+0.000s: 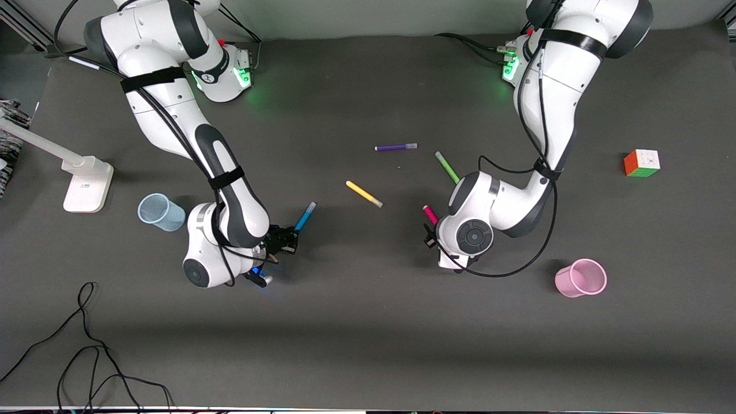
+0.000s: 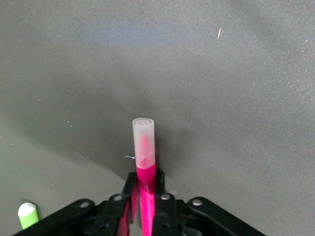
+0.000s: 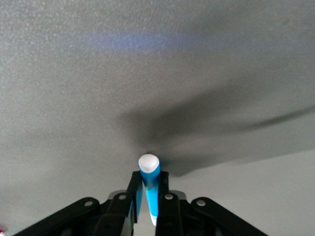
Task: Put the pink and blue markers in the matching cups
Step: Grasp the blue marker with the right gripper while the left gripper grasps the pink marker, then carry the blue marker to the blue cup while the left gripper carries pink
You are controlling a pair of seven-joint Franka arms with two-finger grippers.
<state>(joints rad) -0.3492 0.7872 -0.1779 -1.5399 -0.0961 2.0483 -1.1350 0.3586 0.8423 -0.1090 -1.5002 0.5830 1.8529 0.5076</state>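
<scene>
My right gripper (image 1: 286,238) is shut on the blue marker (image 1: 305,217) and holds it over the table beside the pale blue cup (image 1: 161,212). In the right wrist view the blue marker (image 3: 149,182) sticks out between the fingers of the gripper (image 3: 149,186), white tip outward. My left gripper (image 1: 430,233) is just closing on the pink marker (image 1: 430,214), which still lies on the table's middle. The pale pink cup (image 1: 581,278) stands toward the left arm's end, nearer the front camera. In the left wrist view the pink marker (image 2: 145,157) stands out of the gripper (image 2: 146,184), pale cap outward.
A purple marker (image 1: 395,147), a green marker (image 1: 447,167) and a yellow marker (image 1: 364,194) lie mid-table. The green marker's end shows in the left wrist view (image 2: 28,215). A colour cube (image 1: 641,163) sits toward the left arm's end. A white stand (image 1: 86,181) and loose cables (image 1: 86,345) are toward the right arm's end.
</scene>
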